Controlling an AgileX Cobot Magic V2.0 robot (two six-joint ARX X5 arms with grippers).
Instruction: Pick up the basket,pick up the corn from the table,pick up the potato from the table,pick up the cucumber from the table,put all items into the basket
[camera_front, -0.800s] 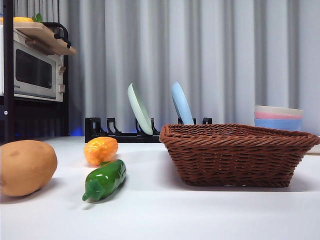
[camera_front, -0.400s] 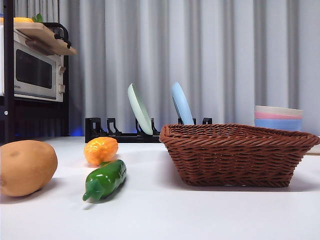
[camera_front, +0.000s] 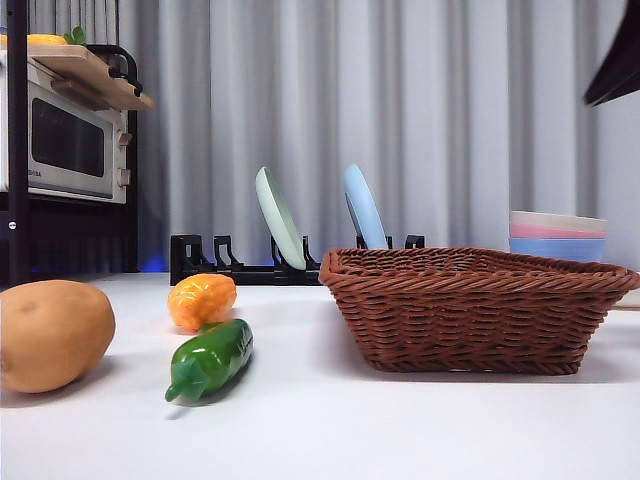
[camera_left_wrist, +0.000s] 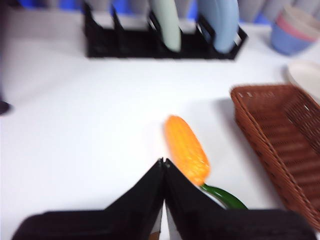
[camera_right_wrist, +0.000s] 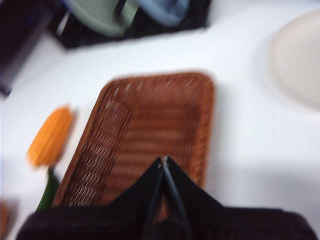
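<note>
Black fingers of the right gripper (camera_right_wrist: 164, 167) are pressed together, higher than and short of the basket (camera_right_wrist: 150, 130), its long axis running straight ahead of them. The left gripper (camera_left_wrist: 164, 167), likewise closed, hangs nearer the corn (camera_left_wrist: 186, 148) beside the basket.
</note>
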